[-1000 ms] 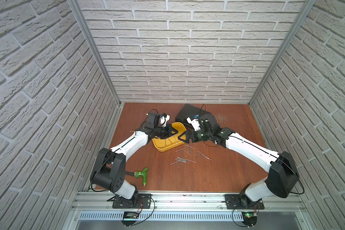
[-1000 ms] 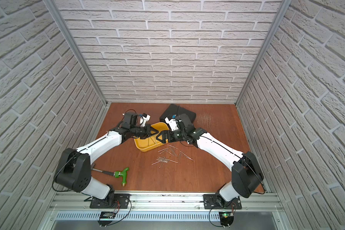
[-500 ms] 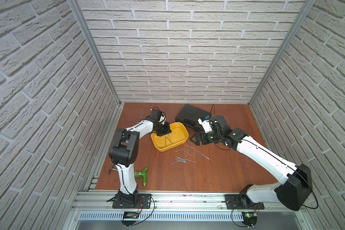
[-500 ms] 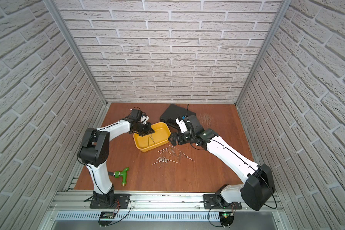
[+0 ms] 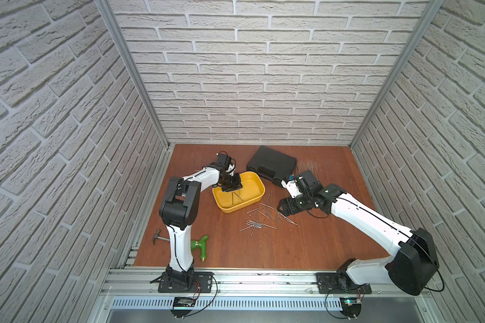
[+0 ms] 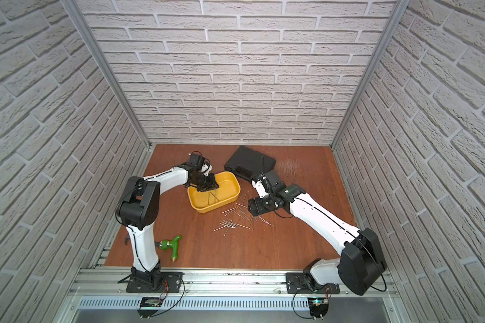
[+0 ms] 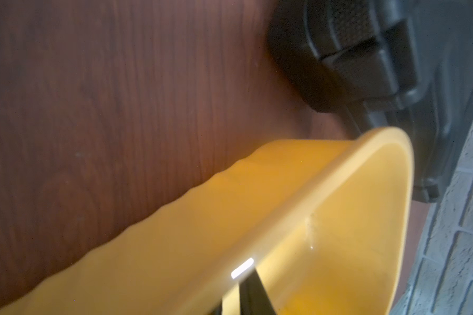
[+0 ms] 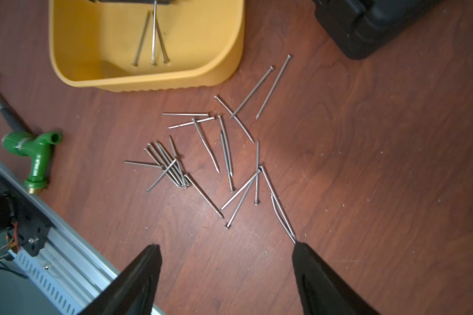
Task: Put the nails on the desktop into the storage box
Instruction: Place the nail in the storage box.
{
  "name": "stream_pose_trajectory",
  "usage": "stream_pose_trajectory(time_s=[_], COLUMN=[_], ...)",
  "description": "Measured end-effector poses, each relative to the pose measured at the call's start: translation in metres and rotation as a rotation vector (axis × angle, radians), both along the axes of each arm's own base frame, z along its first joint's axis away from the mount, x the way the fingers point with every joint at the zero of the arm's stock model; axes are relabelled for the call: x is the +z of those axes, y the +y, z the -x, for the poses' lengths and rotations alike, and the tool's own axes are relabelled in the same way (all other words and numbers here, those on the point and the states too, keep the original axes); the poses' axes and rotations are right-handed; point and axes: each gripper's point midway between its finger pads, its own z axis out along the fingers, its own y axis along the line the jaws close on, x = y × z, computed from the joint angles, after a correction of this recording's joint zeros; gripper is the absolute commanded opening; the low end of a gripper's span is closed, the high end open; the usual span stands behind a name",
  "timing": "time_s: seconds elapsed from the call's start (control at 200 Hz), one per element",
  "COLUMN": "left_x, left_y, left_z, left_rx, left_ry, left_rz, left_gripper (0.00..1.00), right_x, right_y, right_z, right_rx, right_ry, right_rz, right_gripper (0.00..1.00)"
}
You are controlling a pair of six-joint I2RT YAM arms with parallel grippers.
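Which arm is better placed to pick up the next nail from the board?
Right, most likely. The right claw hangs open well above the loose nails on the board. The left claw is over the yellow tub, with nails standing under it.

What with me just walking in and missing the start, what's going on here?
Two robot arms are clearing loose nails off the desktop into the yellow storage box. The left end effector sits over the box, above three nails whose heads rest on its floor; whether it grips them is unclear. The right end effector hangs open over the loose nails, holding nothing. Most of the nails lie on the desktop.
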Motion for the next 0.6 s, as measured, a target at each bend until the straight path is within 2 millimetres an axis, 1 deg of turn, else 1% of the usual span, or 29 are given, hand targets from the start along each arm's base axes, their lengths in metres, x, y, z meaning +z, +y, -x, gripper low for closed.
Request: stream_pose_trajectory(time_s=[0.1, 0.225, 0.33, 0.39, 0.51, 0.6], left_x=[0.0, 0.01, 0.028, 0.041, 0.07, 0.085], left_y=[0.001, 0.001, -0.002, -0.004, -0.013, -0.02], left_z=[0.003, 0.006, 0.01, 0.016, 0.035, 0.053], left_rx=[-0.003, -0.007, -0.018, -0.033, -0.089, -0.13], left_ry=[0.008, -0.002, -0.036, -0.063, -0.128, -0.166], left_rz=[-0.007, -0.008, -0.006, -0.01, -0.029, -0.041], left_gripper=[0.27, 0.29, 0.31, 0.32, 0.34, 0.35], right_x=[-0.021, -0.043, -0.052, -0.054, -0.06, -0.066], right_y=[-0.009, -0.015, -0.017, -0.017, -0.017, -0.018], right_z=[0.003, 0.011, 0.016, 0.018, 0.021, 0.025], right_rx=[0.009, 0.01, -0.005, -0.015, -0.029, -0.037], right_ry=[0.044, 0.106, 0.137, 0.145, 0.164, 0.185], right_rz=[0.077, 0.124, 0.129, 0.124, 0.127, 0.138], right_gripper=[0.71, 0.65, 0.61, 0.57, 0.51, 0.5])
